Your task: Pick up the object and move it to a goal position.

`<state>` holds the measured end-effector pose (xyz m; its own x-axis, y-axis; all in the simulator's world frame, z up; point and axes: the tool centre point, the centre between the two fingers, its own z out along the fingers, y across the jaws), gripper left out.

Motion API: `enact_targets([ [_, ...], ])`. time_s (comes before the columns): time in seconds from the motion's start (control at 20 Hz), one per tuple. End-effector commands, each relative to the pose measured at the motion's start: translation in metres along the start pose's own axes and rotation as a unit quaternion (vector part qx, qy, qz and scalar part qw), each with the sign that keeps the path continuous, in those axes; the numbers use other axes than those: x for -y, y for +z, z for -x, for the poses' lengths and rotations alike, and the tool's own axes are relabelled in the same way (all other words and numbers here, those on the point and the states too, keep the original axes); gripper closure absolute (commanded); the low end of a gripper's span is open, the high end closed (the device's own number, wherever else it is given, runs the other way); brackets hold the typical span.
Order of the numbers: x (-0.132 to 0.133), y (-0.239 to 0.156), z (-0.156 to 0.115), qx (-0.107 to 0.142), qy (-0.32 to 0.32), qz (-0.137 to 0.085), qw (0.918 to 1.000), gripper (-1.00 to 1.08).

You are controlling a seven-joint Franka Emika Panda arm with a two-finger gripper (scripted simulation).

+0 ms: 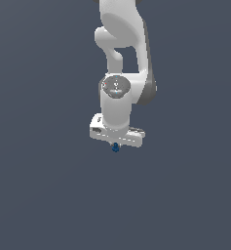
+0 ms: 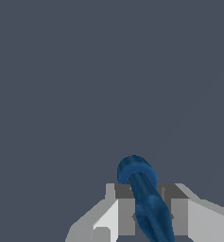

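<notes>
The object [image 1: 115, 147] is a tiny dark blue elongated piece with a rounded end. In the exterior view it pokes out just below my white gripper [image 1: 115, 145], which hangs in mid-air near the middle of the view. In the wrist view the object [image 2: 144, 196] lies between my two grey fingers [image 2: 125, 212], its rounded end pointing away from the palm. The gripper [image 2: 149, 208] is shut on it. The fingertips themselves are mostly hidden behind the hand in the exterior view.
Only a plain dark grey-blue surface [image 1: 44, 195] shows around and below the arm. No other objects, containers or edges show in either view.
</notes>
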<state>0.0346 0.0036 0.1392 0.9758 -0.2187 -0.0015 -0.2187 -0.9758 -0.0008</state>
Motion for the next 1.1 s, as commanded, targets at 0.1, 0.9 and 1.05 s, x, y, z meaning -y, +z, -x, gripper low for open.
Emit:
enact_targets([
  [0.1,-0.027,-0.05,0.006,-0.001,0.0,0.0,1.0,1.08],
  [0.9,-0.12,-0.226,0.026,0.0,0.0,-0.001,1.0,1.08],
  [1.05,-0.137,-0.257,0.028,-0.001,0.001,0.0,1.0,1.08],
])
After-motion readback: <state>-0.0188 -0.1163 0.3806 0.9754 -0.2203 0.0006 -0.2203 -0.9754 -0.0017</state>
